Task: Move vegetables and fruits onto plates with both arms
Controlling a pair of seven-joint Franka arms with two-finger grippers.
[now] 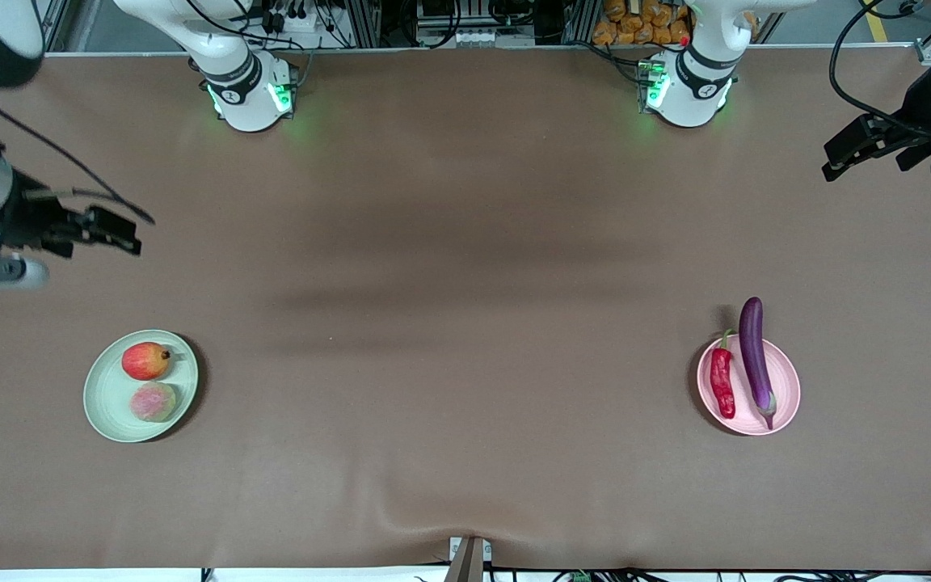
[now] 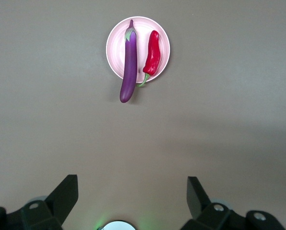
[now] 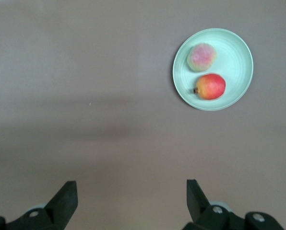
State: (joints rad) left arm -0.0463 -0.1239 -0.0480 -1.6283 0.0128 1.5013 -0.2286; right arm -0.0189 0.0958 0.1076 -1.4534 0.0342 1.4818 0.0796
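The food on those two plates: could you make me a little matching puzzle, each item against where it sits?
Items:
1. pomegranate
2. peach
3. eggplant
4. chili pepper

Places:
A. pink plate, tip overhanging the rim
B. green plate, nearer the front camera
C. pink plate, toward the right arm's end
D. green plate, nearer the robots' bases

Pairs: 1-D, 2-B, 3-A, 4-C

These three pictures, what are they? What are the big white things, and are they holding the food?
The white things are two robot arms. The big picture looks down from high up; each small one comes from a camera on an arm's wrist. The left gripper and the right gripper hang open over the brown table, holding nothing. A pomegranate and a peach sit on the green plate. An eggplant and a chili lie on the pink plate.
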